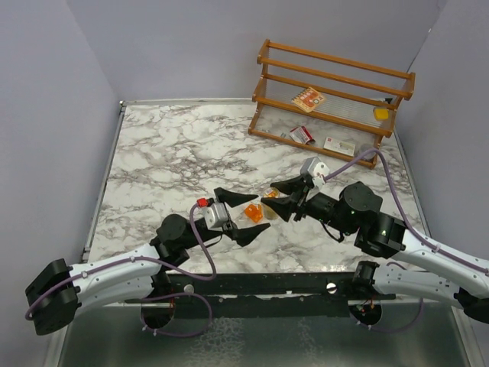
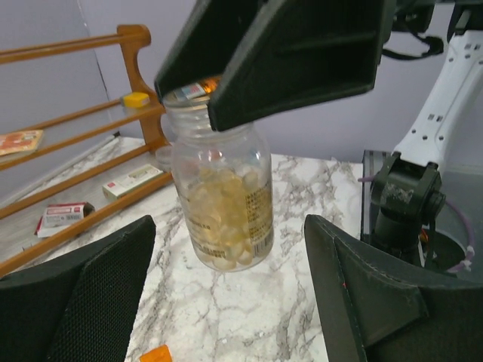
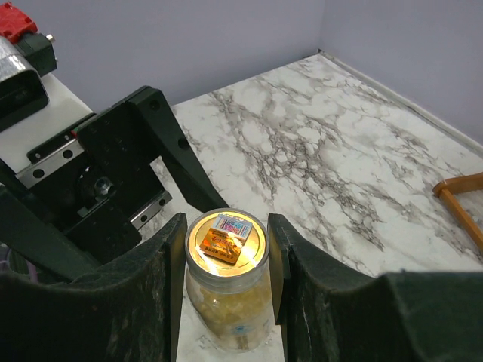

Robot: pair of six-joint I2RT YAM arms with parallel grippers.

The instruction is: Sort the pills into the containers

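Observation:
The clear jar (image 1: 271, 194) with tan-yellow pills is held up off the marble table. It shows in the left wrist view (image 2: 223, 204) and in the right wrist view (image 3: 226, 309). My right gripper (image 3: 226, 240) has its two fingers pressed on either side of the jar's lid; its fingers (image 2: 302, 53) reach in level from the side. My left gripper (image 2: 229, 249) is open, with the jar a short way beyond its jaws and not touched. The tiny orange box (image 1: 253, 213) lies on the table between the left fingers, its corner visible low in the left wrist view (image 2: 156, 354).
A wooden rack (image 1: 336, 92) stands at the back right with red-and-white packets (image 1: 308, 99) and a yellow piece (image 1: 380, 113) on its shelves. The rack (image 2: 75, 151) is behind the jar. The two grippers (image 1: 263, 208) are close together mid-table.

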